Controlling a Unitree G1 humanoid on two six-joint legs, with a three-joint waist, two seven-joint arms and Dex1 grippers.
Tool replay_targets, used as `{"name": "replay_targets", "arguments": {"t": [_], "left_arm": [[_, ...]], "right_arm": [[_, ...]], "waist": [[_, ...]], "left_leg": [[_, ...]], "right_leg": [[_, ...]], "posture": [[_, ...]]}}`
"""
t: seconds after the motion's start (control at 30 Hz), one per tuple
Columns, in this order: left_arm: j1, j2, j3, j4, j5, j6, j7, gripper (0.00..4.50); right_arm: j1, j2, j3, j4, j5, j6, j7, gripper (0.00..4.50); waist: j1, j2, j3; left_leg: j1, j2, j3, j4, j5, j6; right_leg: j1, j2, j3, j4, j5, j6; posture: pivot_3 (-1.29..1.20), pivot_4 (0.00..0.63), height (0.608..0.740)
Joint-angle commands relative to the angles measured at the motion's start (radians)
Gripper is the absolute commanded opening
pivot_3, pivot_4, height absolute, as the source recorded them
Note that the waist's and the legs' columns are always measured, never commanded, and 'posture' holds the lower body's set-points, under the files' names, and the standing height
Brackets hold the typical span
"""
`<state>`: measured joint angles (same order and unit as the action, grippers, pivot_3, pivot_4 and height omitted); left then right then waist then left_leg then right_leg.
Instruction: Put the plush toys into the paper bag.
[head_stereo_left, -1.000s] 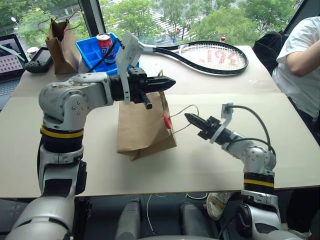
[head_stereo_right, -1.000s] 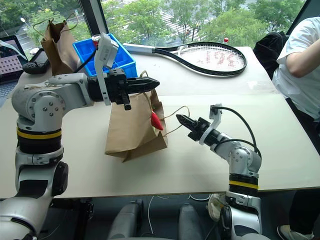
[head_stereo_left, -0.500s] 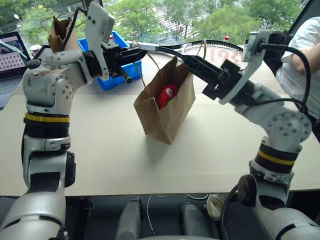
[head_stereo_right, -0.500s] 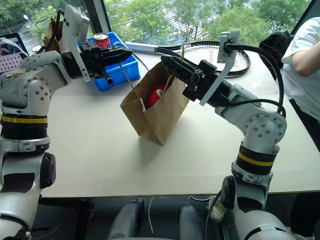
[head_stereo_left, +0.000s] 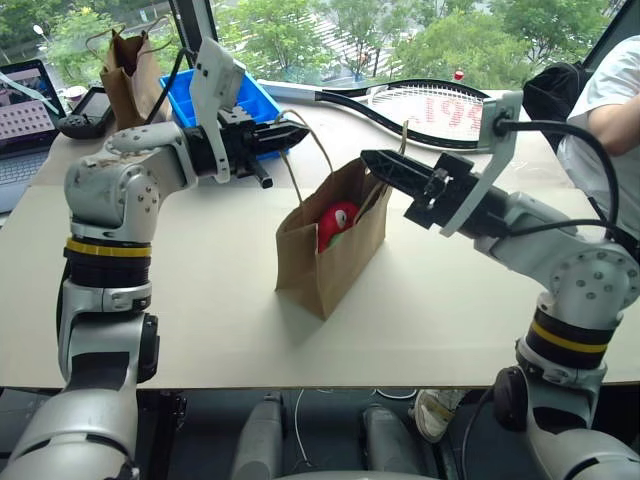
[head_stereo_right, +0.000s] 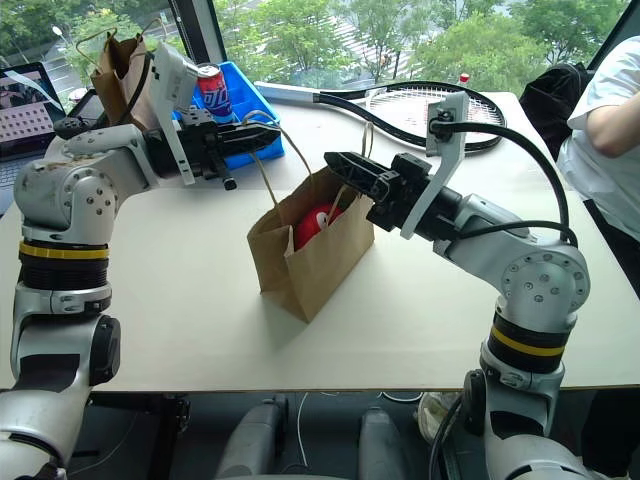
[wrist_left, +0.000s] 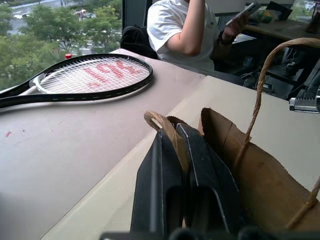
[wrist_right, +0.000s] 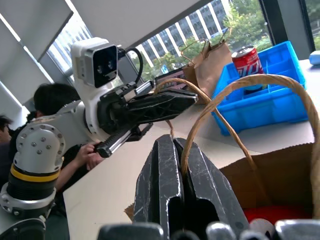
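We hold the paper bag (head_stereo_left: 330, 250) upright, each gripper (head_stereo_left: 296, 130) (head_stereo_right: 338, 163) pinched on a handle, with the red chili toy (head_stereo_left: 338, 222) inside.

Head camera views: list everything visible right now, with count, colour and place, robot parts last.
Wide light-brown kraft paper bag: one, upright at table centre, its twisted loop handles held up on both sides.
Red plush toy: one, inside the bag.
Narrower darker brown paper bag: one, far left.
Blue plastic bin: one, behind the left arm.
Red soda can: one, standing in the bin.
Black tennis racket: one, far side of the table.
Laptop: one, left edge.
Person in white shirt: one, right edge.
Left gripper: black fingers pinching one handle.
Right gripper: black fingers pinching the other handle.
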<state>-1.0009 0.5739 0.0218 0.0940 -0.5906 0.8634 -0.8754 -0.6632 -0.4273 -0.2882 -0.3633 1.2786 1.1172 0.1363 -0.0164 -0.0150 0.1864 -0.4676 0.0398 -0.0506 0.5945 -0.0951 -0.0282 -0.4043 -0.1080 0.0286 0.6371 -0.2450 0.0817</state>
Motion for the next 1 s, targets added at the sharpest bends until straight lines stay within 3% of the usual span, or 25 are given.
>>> {"name": "replay_targets", "arguments": {"t": [0.03,0.13,0.27,0.37,0.53,0.7,0.77,1.0], "left_arm": [[0.003,0.040,0.032,-0.052,-0.040,0.047,-0.036,1.84],[0.022,0.096,0.045,-0.061,-0.048,0.058,-0.075,3.03],[0.110,0.241,0.052,-0.097,-0.066,0.043,-0.224,4.44],[0.245,0.313,0.091,-0.134,-0.077,-0.056,-0.350,4.50],[0.457,0.301,0.102,-0.237,-0.041,-0.210,-0.386,4.50],[0.527,0.194,0.091,-0.337,-0.043,-0.226,-0.248,4.50],[0.535,0.152,0.079,-0.370,-0.035,-0.225,-0.191,4.50],[0.557,0.098,0.019,-0.475,-0.066,-0.182,-0.127,4.50]], "right_arm": [[0.021,-0.057,-0.023,-0.033,0.062,0.009,-0.017,0.83],[0.026,-0.147,-0.057,-0.030,0.126,0.023,0.008,1.92],[0.076,-0.360,-0.100,-0.051,0.188,0.076,0.132,3.25],[0.159,-0.495,-0.117,-0.104,0.149,0.082,0.253,4.23],[0.232,-0.524,-0.128,-0.129,0.154,0.032,0.299,4.23],[0.326,-0.524,0.117,-0.207,-0.299,-0.185,0.321,4.23],[0.334,-0.479,0.228,-0.202,-0.447,-0.290,0.331,3.21],[0.278,-0.335,0.397,-0.169,-0.684,-0.439,0.354,0.96]], "waist": [[-0.001,0.000,0.000],[-0.005,0.000,0.000],[-0.006,0.000,0.000],[-0.004,0.000,0.000],[0.001,-0.001,0.000],[0.011,-0.004,0.000],[0.009,-0.004,0.000],[0.002,-0.005,0.000]], "left_leg": [[0.000,0.000,0.000,0.000,0.000,0.000],[0.000,0.000,0.000,0.001,0.000,0.001],[0.001,0.000,0.001,0.000,0.000,0.001],[0.001,0.001,0.001,0.000,0.000,0.001],[0.001,0.002,0.003,0.001,0.000,0.001],[0.001,0.004,0.006,0.005,0.000,0.001],[-0.001,0.005,0.008,0.007,0.000,0.000],[-0.003,0.005,0.010,0.010,0.000,0.001]], "right_leg": [[0.000,0.000,0.000,0.001,0.000,0.000],[-0.001,0.000,0.001,0.003,0.000,-0.001],[-0.001,0.000,0.001,0.003,-0.001,-0.002],[-0.002,0.000,0.001,0.003,-0.003,-0.004],[-0.001,0.000,0.001,0.003,-0.008,-0.013],[0.000,0.000,0.001,0.002,-0.008,-0.013],[-0.001,0.000,0.002,-0.001,-0.010,-0.009],[-0.002,0.001,0.005,0.003,-0.008,-0.007]], "posture": [[0.00,0.150,0.740],[0.00,0.150,0.740],[0.00,0.150,0.740],[0.00,0.150,0.740],[0.00,0.150,0.740],[0.00,0.150,0.740],[0.00,0.150,0.740],[0.00,0.150,0.740]]}}
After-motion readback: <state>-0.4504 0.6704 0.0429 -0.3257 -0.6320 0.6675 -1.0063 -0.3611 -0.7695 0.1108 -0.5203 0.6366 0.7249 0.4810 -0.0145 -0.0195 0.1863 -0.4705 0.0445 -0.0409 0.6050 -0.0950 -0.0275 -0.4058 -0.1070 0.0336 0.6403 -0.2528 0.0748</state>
